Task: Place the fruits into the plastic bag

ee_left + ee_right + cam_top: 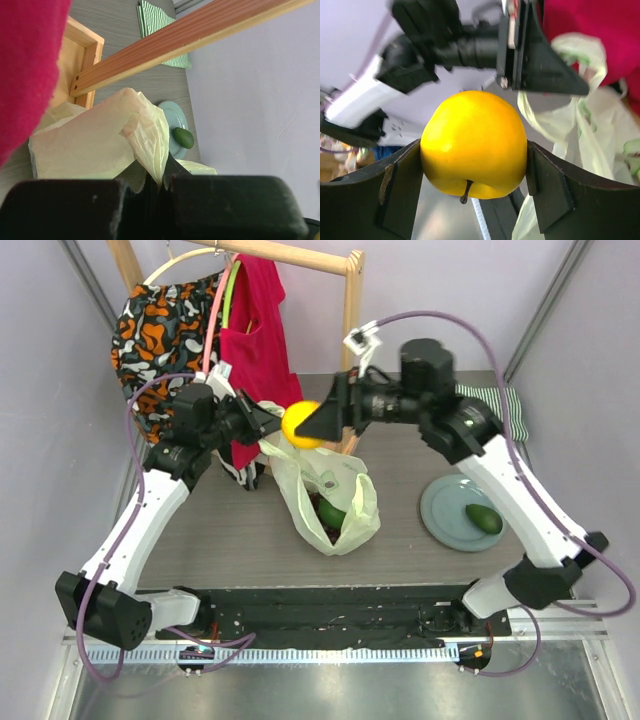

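a: entry one, the task's stock. what was in, what was out?

b: nearest, plastic bag (335, 490), pale green, slumped mid-table with its mouth up. inside lay one green avocado (331, 512), with a dark red lump (326, 533) under it, perhaps the grapes, but too hidden to say. to its right, grey plate (440, 502) with a second avocado (484, 518) lying on it, not yet bagged.

a: and the arms?

b: left gripper (160, 185): jaws pinched flat on the bag's rim, holding the mouth lifted. right gripper (474, 167): jaws wide around a yellow fruit (474, 145), stem down, held just beside the raised rim and close to the left fingers, not yet inside.

a: tally?

b: judged about midway. at least one fruit was bagged, one was in the air and ready to go in, one remained on the plate. no other loose fruit was seen.

a: entry two, surface and room.

b: table (220, 530), grey wood-grain, arms bolted at the near edge. far right, striped cloth (490, 397), folded. far edge, wooden rack (352, 300) bearing a red garment (258, 330) and an orange-and-black patterned garment (160, 335). beyond, pale lilac walls.
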`<action>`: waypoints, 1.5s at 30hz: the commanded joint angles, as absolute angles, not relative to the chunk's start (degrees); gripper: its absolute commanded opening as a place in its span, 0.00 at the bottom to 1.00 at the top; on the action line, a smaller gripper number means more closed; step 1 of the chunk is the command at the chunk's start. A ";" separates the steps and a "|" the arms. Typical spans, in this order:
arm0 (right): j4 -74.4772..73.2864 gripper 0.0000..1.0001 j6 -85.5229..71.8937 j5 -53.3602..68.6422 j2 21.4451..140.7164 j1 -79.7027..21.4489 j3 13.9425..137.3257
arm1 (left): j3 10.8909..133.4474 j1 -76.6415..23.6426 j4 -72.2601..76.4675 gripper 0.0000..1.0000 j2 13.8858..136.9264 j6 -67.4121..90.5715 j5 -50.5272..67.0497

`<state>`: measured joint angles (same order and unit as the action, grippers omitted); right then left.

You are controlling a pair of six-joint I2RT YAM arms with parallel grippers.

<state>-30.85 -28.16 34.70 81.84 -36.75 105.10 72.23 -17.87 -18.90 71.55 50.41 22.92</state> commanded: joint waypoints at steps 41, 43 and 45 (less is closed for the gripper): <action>-67.77 0.14 -13.80 -8.79 100.55 -55.46 102.75 | 73.92 -17.67 -18.37 0.00 71.28 50.63 23.38; -67.50 0.17 -13.89 -9.75 100.98 -55.37 102.04 | 73.83 -17.67 -18.37 0.00 71.37 50.54 23.47; -67.24 0.32 -14.41 -10.28 101.42 -55.46 101.95 | 73.74 -17.67 -18.37 0.00 71.28 50.45 23.47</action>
